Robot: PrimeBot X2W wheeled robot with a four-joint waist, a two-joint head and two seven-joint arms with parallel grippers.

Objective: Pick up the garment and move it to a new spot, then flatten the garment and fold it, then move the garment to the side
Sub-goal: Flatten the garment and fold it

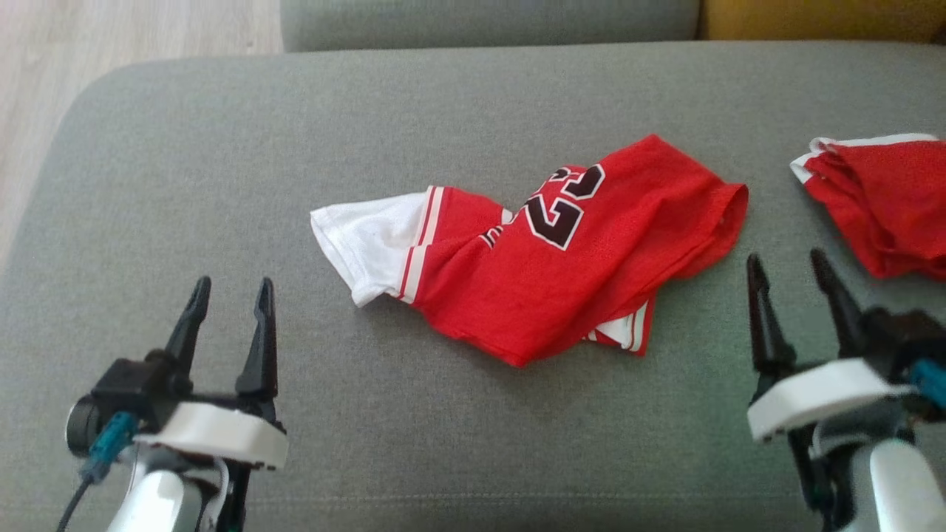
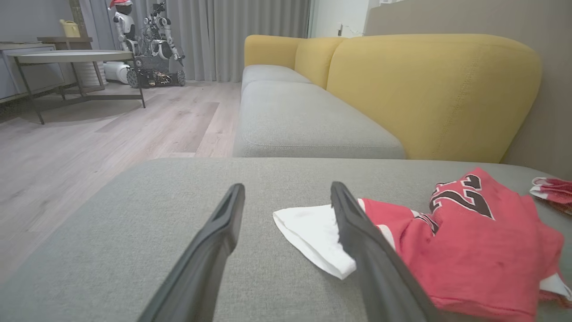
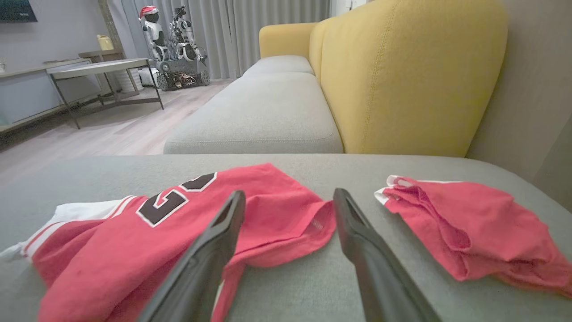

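Left gripper (image 1: 233, 283): sat low at the left over the grey cushion (image 1: 185, 162), jaws released and empty. Garment (image 1: 547, 273): a red jersey with white sleeve and dark numerals, lay crumpled at the cushion's middle, between the two grippers and touched by neither. Right gripper (image 1: 785, 257): jaws likewise released and empty, near a second red garment (image 1: 879, 199) at the right edge.

Crumpled red garment (image 1: 547, 273) on grey cushion (image 1: 222, 148); grippers apart.
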